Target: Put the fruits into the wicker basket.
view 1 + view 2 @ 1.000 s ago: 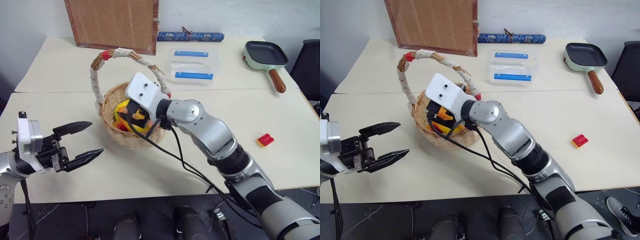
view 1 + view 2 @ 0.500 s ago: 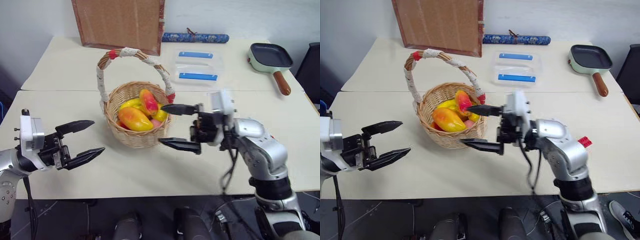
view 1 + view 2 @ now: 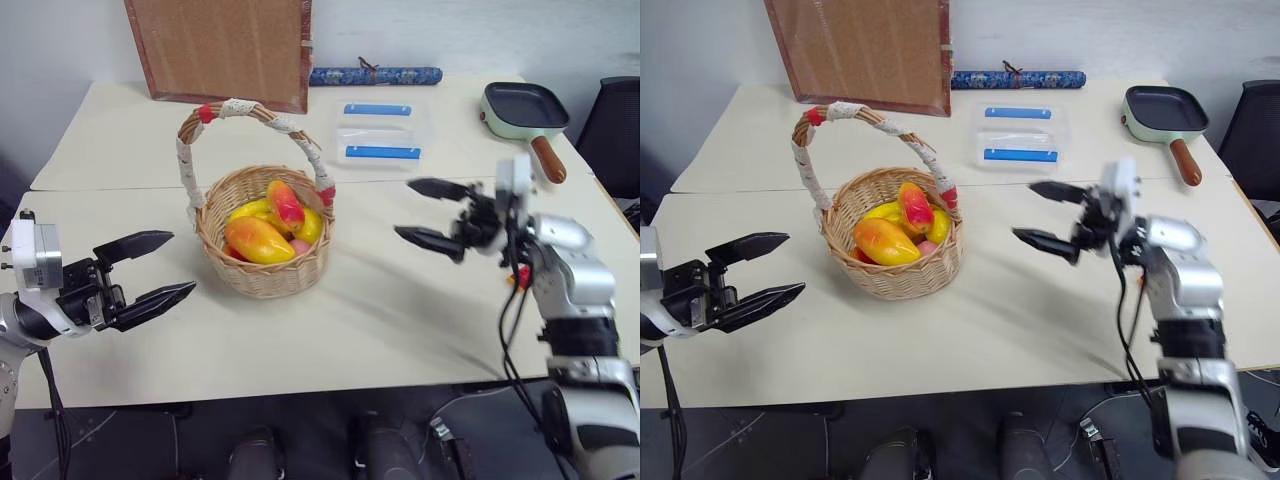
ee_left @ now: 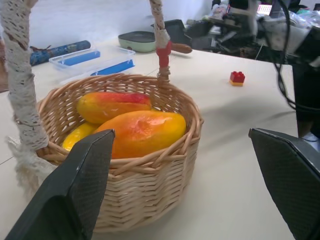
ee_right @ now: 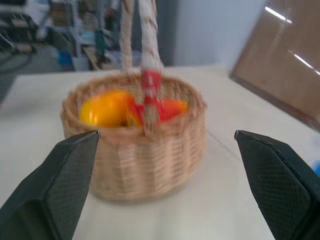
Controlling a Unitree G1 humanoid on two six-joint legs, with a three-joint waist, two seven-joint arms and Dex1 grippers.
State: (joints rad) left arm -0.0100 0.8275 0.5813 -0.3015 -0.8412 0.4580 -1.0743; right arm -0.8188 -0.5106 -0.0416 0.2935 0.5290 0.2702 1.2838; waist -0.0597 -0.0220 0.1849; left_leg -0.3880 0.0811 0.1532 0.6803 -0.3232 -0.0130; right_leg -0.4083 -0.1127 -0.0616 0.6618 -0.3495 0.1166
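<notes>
both mangoes (image 3: 262, 238) sitting in the wicker basket (image 3: 265, 272) near the bench's left side, left gripper (image 3: 150, 270) and right gripper (image 3: 428, 212) fingers spread wide, holding nothing

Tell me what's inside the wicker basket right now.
The wicker basket holds the plump mango in front and the slimmer red-orange fruit behind it. More yellow fruit and something pinkish show beneath them; the top fruits cover the basket's bottom.

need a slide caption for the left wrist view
Two toy fruits lie in the wicker basket, framed by the open left tool.
</notes>
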